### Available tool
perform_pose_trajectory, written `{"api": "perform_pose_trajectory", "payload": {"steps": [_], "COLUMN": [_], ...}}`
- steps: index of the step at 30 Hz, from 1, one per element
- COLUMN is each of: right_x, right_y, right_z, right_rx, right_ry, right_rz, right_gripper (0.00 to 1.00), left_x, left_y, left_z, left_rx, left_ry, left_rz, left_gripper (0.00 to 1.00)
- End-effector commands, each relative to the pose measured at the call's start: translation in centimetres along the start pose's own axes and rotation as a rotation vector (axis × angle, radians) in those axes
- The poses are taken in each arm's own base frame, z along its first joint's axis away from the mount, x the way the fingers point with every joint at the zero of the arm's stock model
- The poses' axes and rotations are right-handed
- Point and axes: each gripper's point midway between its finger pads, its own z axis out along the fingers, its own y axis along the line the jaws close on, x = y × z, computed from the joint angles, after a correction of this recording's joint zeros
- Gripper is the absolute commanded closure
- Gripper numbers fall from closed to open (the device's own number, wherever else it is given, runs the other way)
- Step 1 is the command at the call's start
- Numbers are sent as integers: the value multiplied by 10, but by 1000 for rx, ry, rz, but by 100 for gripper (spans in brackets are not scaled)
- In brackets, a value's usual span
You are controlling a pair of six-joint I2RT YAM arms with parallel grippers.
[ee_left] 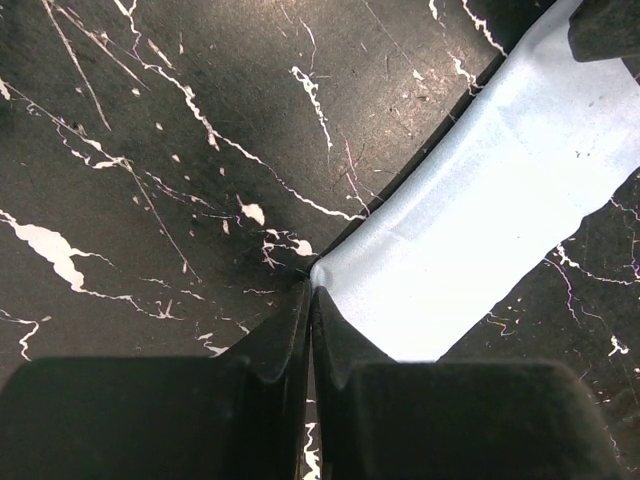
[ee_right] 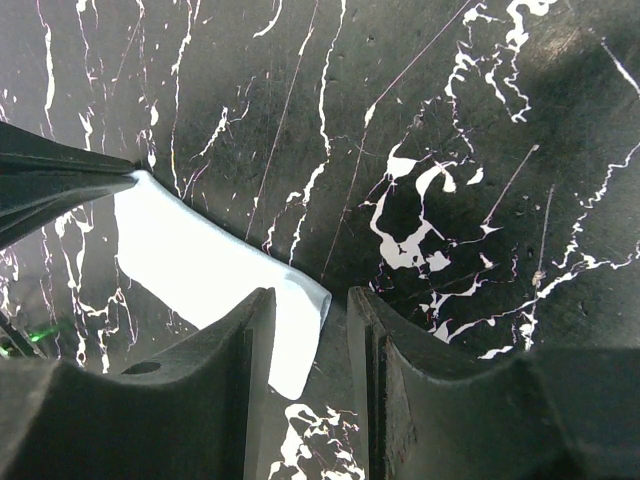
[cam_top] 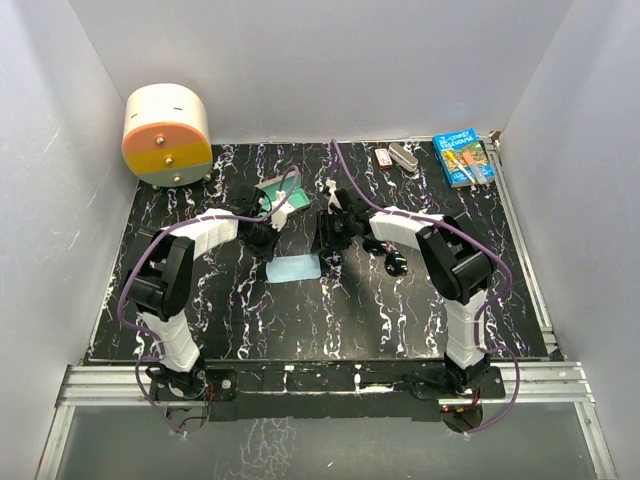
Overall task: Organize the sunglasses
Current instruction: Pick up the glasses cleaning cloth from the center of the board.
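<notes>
The light-blue cloth [cam_top: 293, 268] lies on the black marble table. My left gripper [ee_left: 312, 288] is shut on the cloth's [ee_left: 480, 220] corner. My right gripper [ee_right: 310, 310] is open, its fingers either side of the opposite corner of the cloth [ee_right: 200, 260]. In the top view the left gripper [cam_top: 268, 240] and right gripper [cam_top: 328, 247] stand at the cloth's far corners. The black sunglasses [cam_top: 394, 262] lie right of the cloth, partly under my right arm. The open grey-brown case with teal lining [cam_top: 272, 195] stands behind my left gripper.
A round cream, orange and yellow drawer box [cam_top: 167, 135] stands at the back left. A blue book [cam_top: 463, 158] and small items [cam_top: 395, 157] lie at the back right. White walls close in the table on three sides.
</notes>
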Motion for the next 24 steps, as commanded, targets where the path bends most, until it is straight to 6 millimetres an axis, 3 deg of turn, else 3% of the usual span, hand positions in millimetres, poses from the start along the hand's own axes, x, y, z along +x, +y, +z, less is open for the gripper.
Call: {"api": "perform_pose_trajectory", "payload": {"steps": [1,24], "right_x": [16,56], "right_y": [-16,-15], "right_z": [-1,17], "right_rx": [50,97], "right_ry": [35,127], "right_rz": [-21,-44], "right_gripper": [59,66], "left_x": [11,10], "left_y": [-8,-6], "left_z": [-3,-1], "left_rx": [26,30], "left_ry": [59,68], "left_rz": [-1,-1], "left_gripper": [100,100]}}
